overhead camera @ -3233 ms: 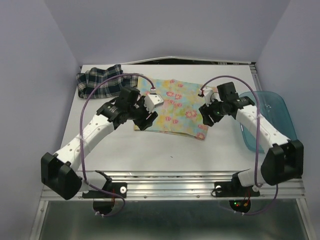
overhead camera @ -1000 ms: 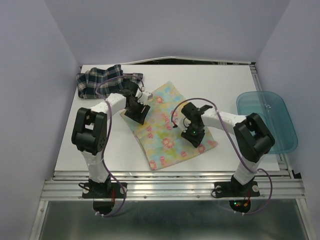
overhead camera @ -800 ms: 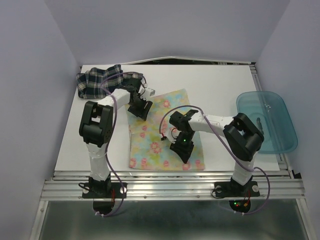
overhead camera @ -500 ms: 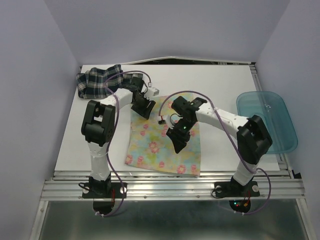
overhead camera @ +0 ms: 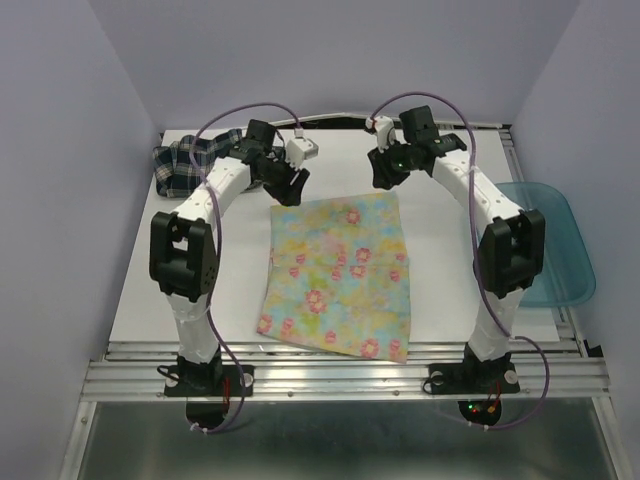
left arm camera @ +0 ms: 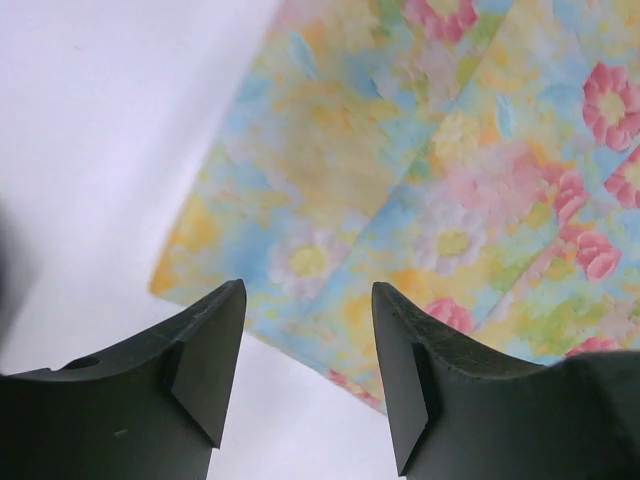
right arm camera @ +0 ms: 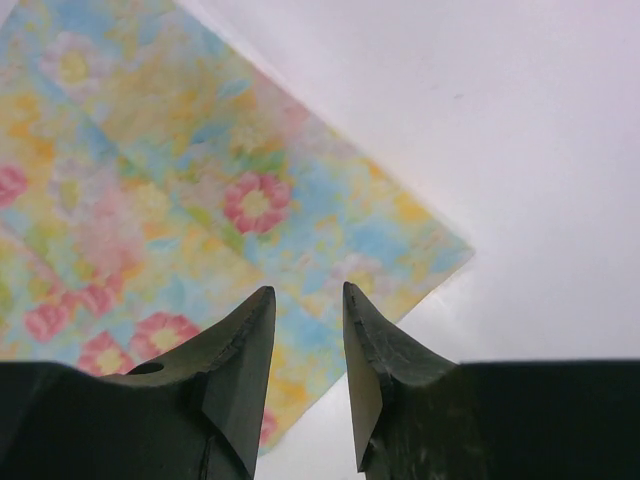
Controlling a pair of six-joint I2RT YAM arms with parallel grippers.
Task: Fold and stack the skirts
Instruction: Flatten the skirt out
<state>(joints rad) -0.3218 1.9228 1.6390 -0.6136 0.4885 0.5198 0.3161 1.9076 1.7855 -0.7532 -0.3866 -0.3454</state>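
The floral skirt (overhead camera: 340,275), pastel yellow and blue with pink flowers, lies spread flat in the middle of the tabletop (overhead camera: 200,280). The plaid skirt (overhead camera: 185,165), dark with white lines, sits bunched at the far left corner. Over the floral skirt's far corners hover the left gripper (left arm camera: 308,300) and the right gripper (right arm camera: 308,295), both parted and holding nothing.

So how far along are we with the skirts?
Done: the pastel yellow-blue floral skirt lies spread flat. In hand: nothing; the left gripper and right gripper hover open over its far corners. Left: fold it, fold the crumpled navy plaid skirt at far left, stack both.
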